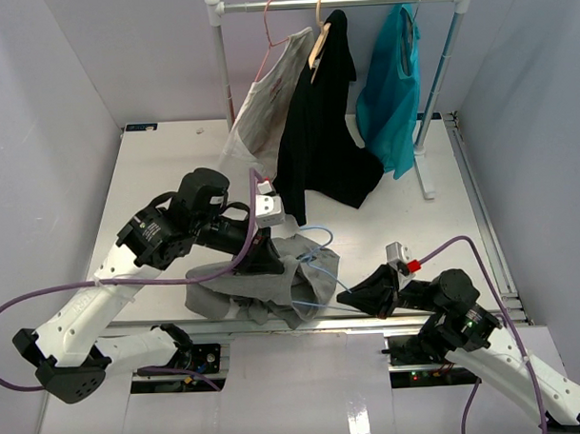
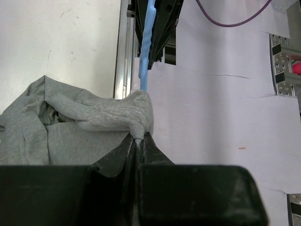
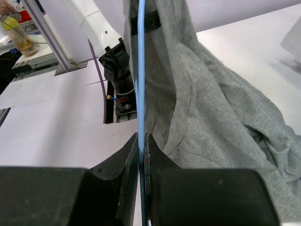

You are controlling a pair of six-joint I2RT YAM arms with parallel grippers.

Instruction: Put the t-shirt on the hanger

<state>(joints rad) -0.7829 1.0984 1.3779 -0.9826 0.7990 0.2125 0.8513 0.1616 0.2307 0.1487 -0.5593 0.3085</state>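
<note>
The t-shirt (image 1: 245,287) hangs bunched from the left gripper over the counter (image 1: 174,173), right at its near edge, btw the two arms. The hanger (image 3: 141,56) is part-buried in it: one stretch of wire runs into the folds, and a loop shows at the shirt's far side. We can't tell whether the wire sits in the neck or a sleeve; the cloth is too crumpled.

The left gripper (image 2: 139,137) is pinched shut on a small fold of the shirt, just beside the blue wire, w/ only the tips biting. The right gripper (image 3: 142,139) is clamped tight on the wire itself.

Risks, as we judge them:
- The fold is thin, so a pull could slip it out of the left tips.
- The wire is thin and round, so it may twist in the right jaws once cloth drags on it.
- If the wire is in a sleeve, spreading the shirt will just jam it.
- The shirt hangs near the edge, so a tug toward us could drop it off.

The rack (image 1: 340,1) w/ other clothes stands well apart at the back.
</note>
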